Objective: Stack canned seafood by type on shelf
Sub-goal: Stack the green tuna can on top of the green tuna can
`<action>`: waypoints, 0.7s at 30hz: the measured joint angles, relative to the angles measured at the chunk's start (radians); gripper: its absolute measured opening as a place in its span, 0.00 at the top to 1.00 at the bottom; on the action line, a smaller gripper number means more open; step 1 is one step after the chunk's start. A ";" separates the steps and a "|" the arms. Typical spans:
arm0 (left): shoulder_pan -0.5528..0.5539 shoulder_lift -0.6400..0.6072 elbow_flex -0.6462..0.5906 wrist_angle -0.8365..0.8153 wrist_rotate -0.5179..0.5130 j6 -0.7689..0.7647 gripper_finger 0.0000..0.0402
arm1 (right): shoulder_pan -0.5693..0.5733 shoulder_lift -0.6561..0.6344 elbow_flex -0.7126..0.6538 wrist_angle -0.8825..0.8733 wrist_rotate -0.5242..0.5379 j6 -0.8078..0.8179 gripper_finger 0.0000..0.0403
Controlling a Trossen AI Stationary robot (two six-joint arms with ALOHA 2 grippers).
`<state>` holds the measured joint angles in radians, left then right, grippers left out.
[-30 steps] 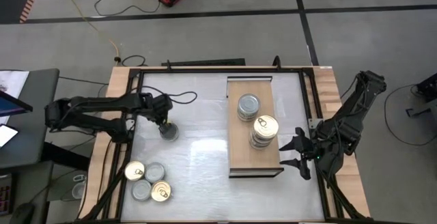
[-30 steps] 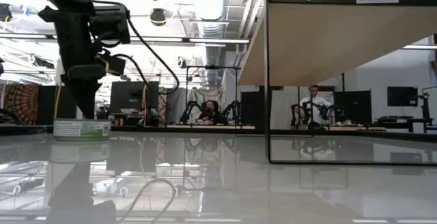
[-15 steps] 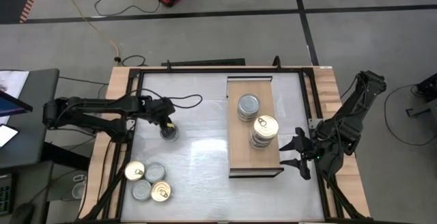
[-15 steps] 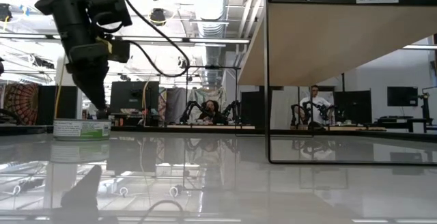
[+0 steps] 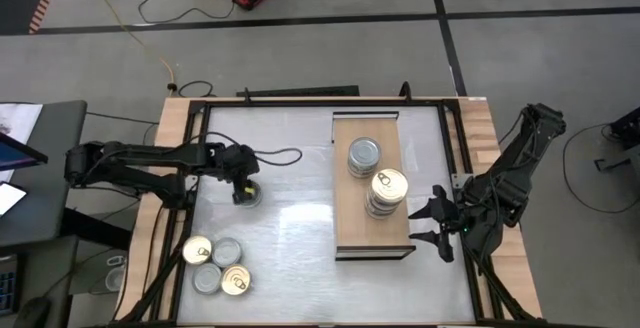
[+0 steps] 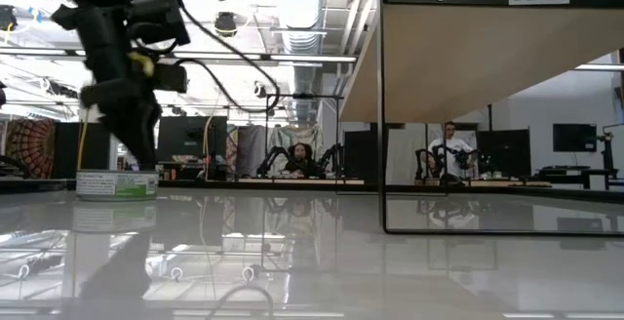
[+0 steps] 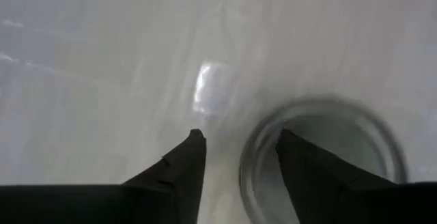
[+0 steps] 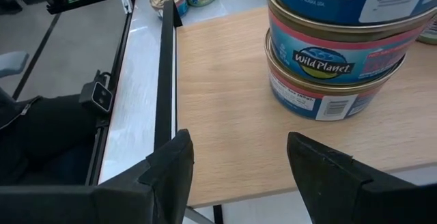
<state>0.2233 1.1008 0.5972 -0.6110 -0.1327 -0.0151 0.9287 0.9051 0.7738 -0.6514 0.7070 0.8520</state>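
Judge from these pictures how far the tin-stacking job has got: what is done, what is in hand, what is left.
Done: two stacks stand on the shelf, a silver-lidded stack and a gold-lidded stack. In hand: the left gripper is open over a lone silver tin on the tabletop, holding nothing. Left: that tin and a cluster of four tins. The right gripper waits open at the shelf's near corner.

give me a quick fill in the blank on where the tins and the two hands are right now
1. The loose tins near the table's front left corner number ____.
2. The wooden shelf carries ____ stacks of tins.
3. The stack nearer the right hand has a ____ lid on top.
4. The left hand is over a single tin with a ____ lid.

Missing words: four; two; gold; silver
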 joint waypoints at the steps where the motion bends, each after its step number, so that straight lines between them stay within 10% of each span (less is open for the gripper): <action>1: 0.001 -0.001 -0.009 0.000 -0.001 0.019 0.60 | 0.000 0.000 0.000 0.000 0.001 0.000 0.35; 13: 0.033 0.063 -0.009 0.031 0.058 0.004 0.96 | 0.000 0.000 0.000 0.004 0.010 -0.015 0.35; 21: 0.089 0.218 0.010 0.128 -0.026 -0.025 1.00 | 0.000 0.000 0.000 0.005 0.010 -0.015 0.35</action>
<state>0.3125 1.3192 0.6073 -0.4830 -0.1586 -0.0406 0.9287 0.9047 0.7738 -0.6462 0.7170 0.8368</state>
